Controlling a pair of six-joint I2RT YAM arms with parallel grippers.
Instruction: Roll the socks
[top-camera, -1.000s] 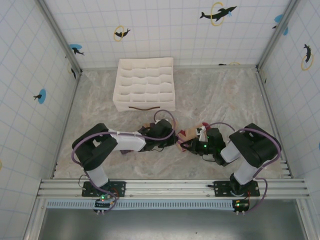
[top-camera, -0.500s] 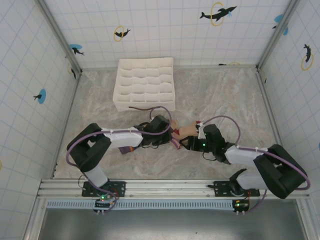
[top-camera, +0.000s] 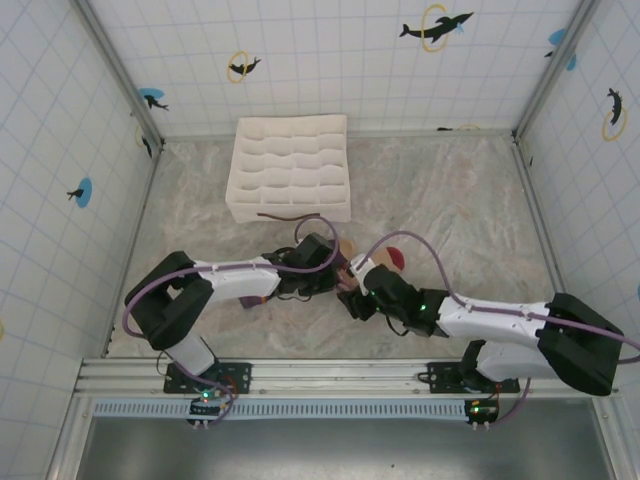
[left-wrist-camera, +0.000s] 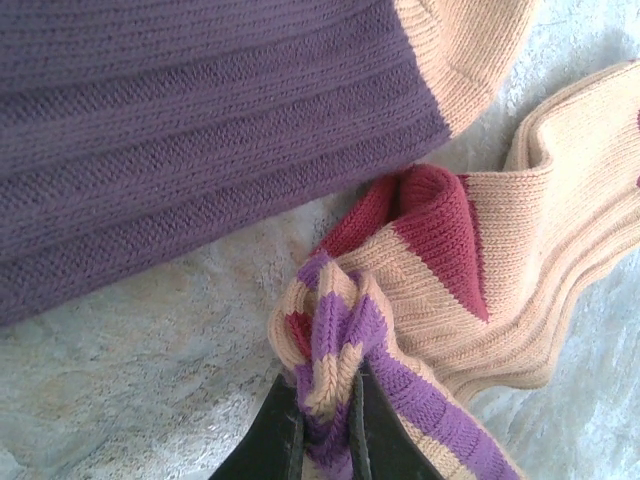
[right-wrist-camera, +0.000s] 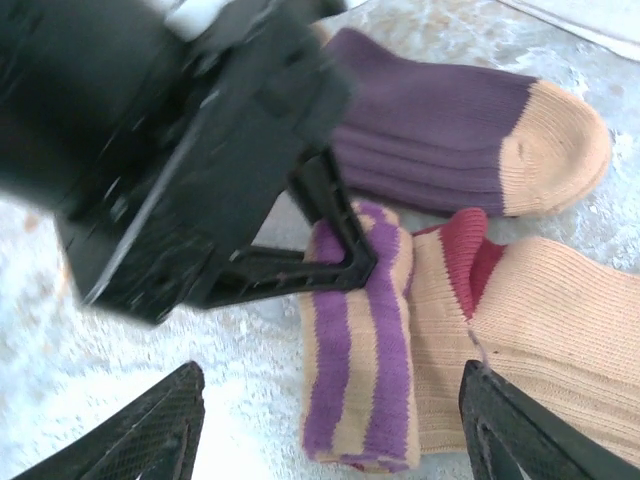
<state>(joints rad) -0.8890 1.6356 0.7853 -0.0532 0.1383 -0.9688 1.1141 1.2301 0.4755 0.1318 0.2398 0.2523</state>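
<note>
- Currently, step in hand (a judgement): starting the roll at the cuff end of the beige sock (left-wrist-camera: 500, 260), with the first fold formed and most of the sock unrolled.
- Item, beige sock: lies on the bench (left-wrist-camera: 120, 400) near its front middle. The striped cuff (right-wrist-camera: 360, 370) is doubled over into a short thick fold, and a dark red band shows beside it.
- Item, purple sock (right-wrist-camera: 430, 130): lies flat just beyond the beige one, tan toe to the right in the right wrist view. It looks close to the beige sock, perhaps touching. It is not yet rolled.
- Left claw (left-wrist-camera: 325, 390): clenched, pinching a ridge of the striped cuff between its fingertips.
- Right claw (right-wrist-camera: 330, 375): released, jaws wide, straddling the folded cuff from above. I cannot tell whether it touches the fabric, and it grasps nothing.
- Method, advised: let the left claw's pinch anchor the fold. Bring the right claw down across the full width of the fold, not one edge, then turn it over toward the toe in small, even turns.
- Caution: knit this soft will likely spring open if the pinch lets go before the other claw has closed.
- Caution: take care not to drag the purple sock into the roll.
</note>
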